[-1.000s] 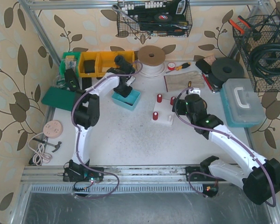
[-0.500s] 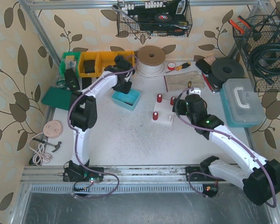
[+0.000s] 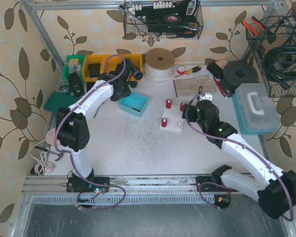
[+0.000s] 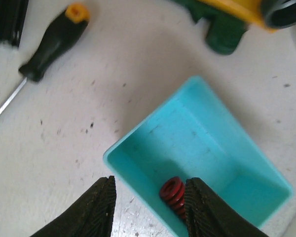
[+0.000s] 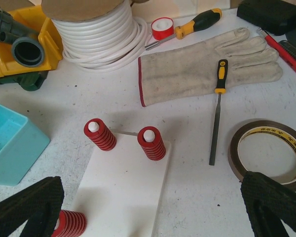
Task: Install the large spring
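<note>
**Spring [image 4: 171,193] lying in the teal bin [image 4: 207,143], nothing gripped**

The bench is a white, speckled tabletop [image 3: 138,148] boxed in by leaf-print wallpaper [image 3: 10,74]. Wire baskets [image 3: 163,19] hang along the top of the overhead view.

For containers, there's a row of yellow bins [image 3: 101,66] at upper left with a grey pipe fitting [image 5: 25,49] at the end. A plastic case [image 3: 256,111] with a white handle sits shut at the right edge. The teal bin is just below the yellow ones, and all I can see in it is the one red spring.

In the left wrist view the spring is at the bottom centre. It's on its side on the bin floor, one end facing upper left. The coils run down to the lower right, where they slip behind a finger [image 4: 202,207].

The left gripper [image 4: 150,181] hangs over the bin's left end. Its jaws are partly apart and aren't clamping anything. The right gripper [image 5: 150,207] is spread wide and empty over the white plate [image 5: 128,192]. Three red springs [image 5: 99,134] stand upright on pegs on that plate, right of the teal bin.
</note>
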Motion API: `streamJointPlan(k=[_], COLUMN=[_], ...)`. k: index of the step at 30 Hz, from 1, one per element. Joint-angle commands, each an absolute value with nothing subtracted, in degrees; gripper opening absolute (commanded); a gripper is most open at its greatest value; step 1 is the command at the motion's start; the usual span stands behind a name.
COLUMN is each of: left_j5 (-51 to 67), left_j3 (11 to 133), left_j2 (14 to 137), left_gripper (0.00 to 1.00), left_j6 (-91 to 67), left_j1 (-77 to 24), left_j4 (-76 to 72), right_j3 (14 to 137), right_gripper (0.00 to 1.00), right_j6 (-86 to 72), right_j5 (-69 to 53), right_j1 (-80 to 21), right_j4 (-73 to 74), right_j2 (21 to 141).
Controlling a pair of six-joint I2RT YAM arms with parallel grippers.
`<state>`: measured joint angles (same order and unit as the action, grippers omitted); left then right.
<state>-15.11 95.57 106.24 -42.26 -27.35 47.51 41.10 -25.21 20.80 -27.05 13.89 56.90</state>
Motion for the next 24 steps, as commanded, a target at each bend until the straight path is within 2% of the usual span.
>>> streamJointPlan(k=[1,7,15,24], left_j5=[-15.3,-13.5,-12.1,-15.2], left_j3=[91.4,91.7,91.6,95.0], left_j2=[106.4,111.0,114.6,117.2], left_gripper=[0.45,0.50,0.47,0.32], left_j6=[-54.5,-55.1,-53.5,-44.6], left_j1=[-27.8,-27.9,-27.9,-27.6], left_j4=[47.1,47.2,44.3,46.1], right_j3=[42.6,42.5,42.4,42.5], right_gripper=[0.97,0.97,0.97,0.97], right_j6=[-24.5,-24.3,-24.2,-24.1], right_j5=[21.3,21.5,21.9,21.9], right_j1=[-27.5,-27.5,-27.5,-27.6], right_j4=[14.0,13.8,13.8,13.8], right_j2=[55.9,55.8,55.3,55.6])
